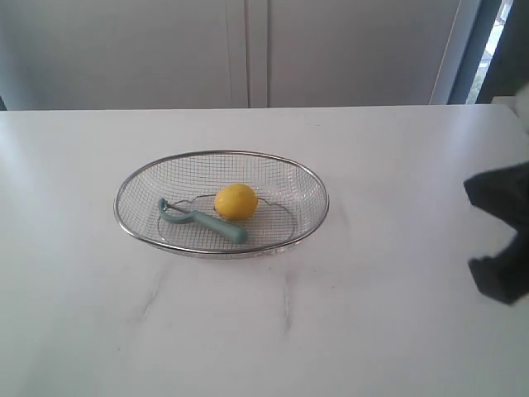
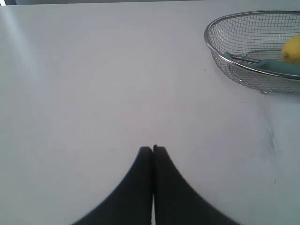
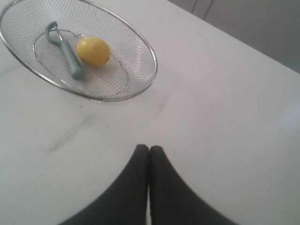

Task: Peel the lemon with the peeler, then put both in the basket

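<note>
White table (image 1: 388, 331) holds basket (image 1: 291, 187) before pale wall (image 1: 124, 50).

Bright, washed-out daylight — the basket (image 1: 116, 205) casts only faint shadow.

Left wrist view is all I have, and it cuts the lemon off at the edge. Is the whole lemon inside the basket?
Observer: Yes. The lemon lies wholly inside the basket, near its middle, close beside the handle of the peeler.
Operator: And the right gripper, where is it?
Observer: The right gripper is shut and empty, over bare table, well apart from the basket.
</note>
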You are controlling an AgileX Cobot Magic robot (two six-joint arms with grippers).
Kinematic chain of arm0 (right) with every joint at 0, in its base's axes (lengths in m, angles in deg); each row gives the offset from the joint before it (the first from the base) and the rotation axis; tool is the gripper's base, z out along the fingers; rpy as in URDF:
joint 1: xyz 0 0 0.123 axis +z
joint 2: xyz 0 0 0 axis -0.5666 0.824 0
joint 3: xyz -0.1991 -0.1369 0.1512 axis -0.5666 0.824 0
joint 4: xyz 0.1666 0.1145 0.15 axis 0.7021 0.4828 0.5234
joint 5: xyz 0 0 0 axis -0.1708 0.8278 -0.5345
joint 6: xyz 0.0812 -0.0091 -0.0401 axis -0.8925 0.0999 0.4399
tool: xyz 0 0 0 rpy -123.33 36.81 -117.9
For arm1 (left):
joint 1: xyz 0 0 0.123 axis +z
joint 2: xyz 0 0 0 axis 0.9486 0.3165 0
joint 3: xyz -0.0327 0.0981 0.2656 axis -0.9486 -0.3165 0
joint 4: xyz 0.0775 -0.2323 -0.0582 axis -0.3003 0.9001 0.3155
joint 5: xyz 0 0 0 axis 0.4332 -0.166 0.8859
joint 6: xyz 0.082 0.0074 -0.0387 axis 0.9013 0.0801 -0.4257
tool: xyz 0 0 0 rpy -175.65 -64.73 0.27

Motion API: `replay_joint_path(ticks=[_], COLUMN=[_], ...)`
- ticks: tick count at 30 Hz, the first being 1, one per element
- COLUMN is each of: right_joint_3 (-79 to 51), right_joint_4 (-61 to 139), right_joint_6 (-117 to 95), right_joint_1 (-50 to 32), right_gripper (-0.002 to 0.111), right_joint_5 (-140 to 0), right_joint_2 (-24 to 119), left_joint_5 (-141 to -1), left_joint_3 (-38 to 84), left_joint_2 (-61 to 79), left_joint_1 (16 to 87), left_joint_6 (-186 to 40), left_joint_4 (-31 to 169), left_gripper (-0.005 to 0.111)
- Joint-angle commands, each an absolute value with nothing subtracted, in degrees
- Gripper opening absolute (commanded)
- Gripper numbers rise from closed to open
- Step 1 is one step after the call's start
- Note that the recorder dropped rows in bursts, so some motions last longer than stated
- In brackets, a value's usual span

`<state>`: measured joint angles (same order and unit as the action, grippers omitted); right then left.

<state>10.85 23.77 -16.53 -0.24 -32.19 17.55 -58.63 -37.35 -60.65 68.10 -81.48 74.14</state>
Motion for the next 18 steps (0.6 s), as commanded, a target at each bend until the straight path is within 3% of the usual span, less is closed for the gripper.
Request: replay_joint_path(ticks=[1, 8, 12, 18], right_joint_3=[18.01, 27.94, 32.81, 38.8], right_joint_4=[23.75, 23.75, 23.75, 23.75], right_joint_6=[-16.63, -16.63, -16.63, -16.63], right_joint_1=[-0.26, -1.79, -6.4, -16.5], right_gripper=[0.0, 0.0, 0.0, 0.0], right_joint_5=[-32.73, -32.73, -40.22, -40.42], right_joint_2=[10.18, 0.76, -4.9, -14.43], left_joint_5=[-58.76, -58.76, -58.76, -58.76], left_joint_3=[-37.56, -37.56, -37.56, -37.56], left_joint_2=[-60.95, -60.95, -60.95, -60.95], left_joint_1=[68.09, 68.09, 68.09, 68.09], left_joint_6=[-81.38, -81.38, -81.38, -81.38], left_joint_4=[74.48, 74.48, 74.48, 74.48], left_gripper=[0.0, 0.0, 0.0, 0.0])
